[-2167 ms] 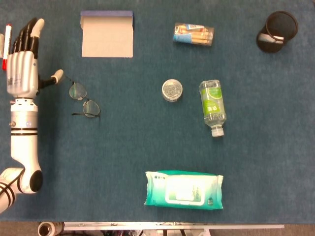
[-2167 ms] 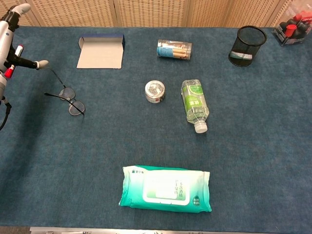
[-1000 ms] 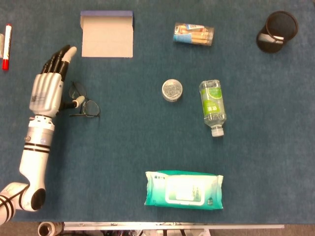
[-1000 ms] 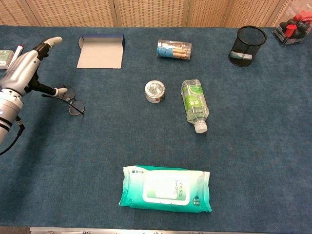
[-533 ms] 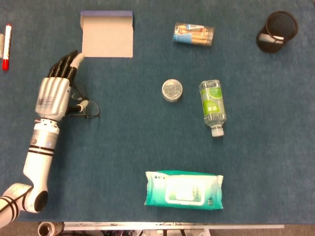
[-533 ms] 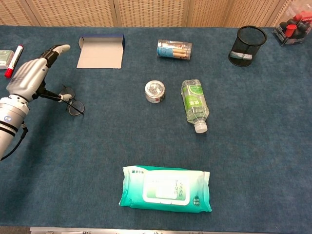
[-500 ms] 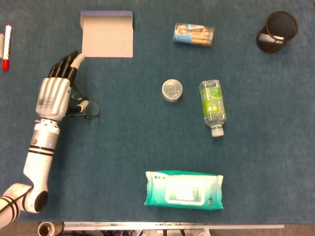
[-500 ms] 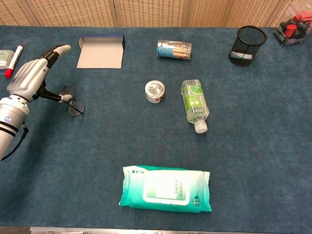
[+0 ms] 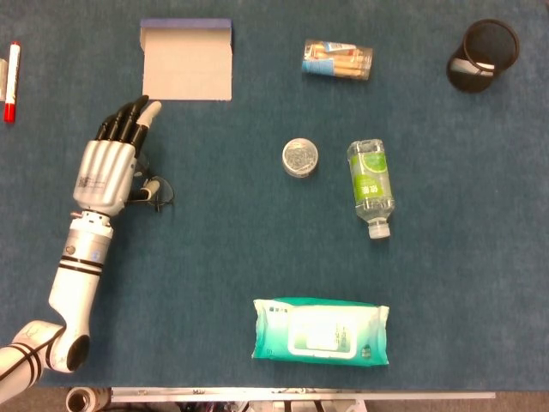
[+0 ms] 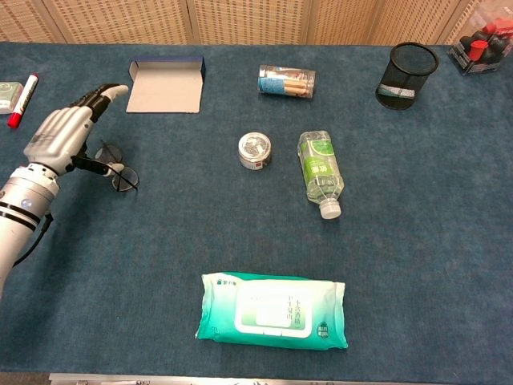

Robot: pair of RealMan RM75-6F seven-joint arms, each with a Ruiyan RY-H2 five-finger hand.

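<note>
The glasses (image 9: pixel 157 190) are lying on the blue surface (image 9: pixel 214 249), partly under my left thumb, with both lenses and a temple showing beside my palm. I am hovering my left hand flat beside them, fingers (image 10: pixel 108 93) stretched out and apart, grasping nothing; I cannot tell whether I am touching them. My fingertips are pointing toward the open box (image 9: pixel 187 60), just short of it.
</note>
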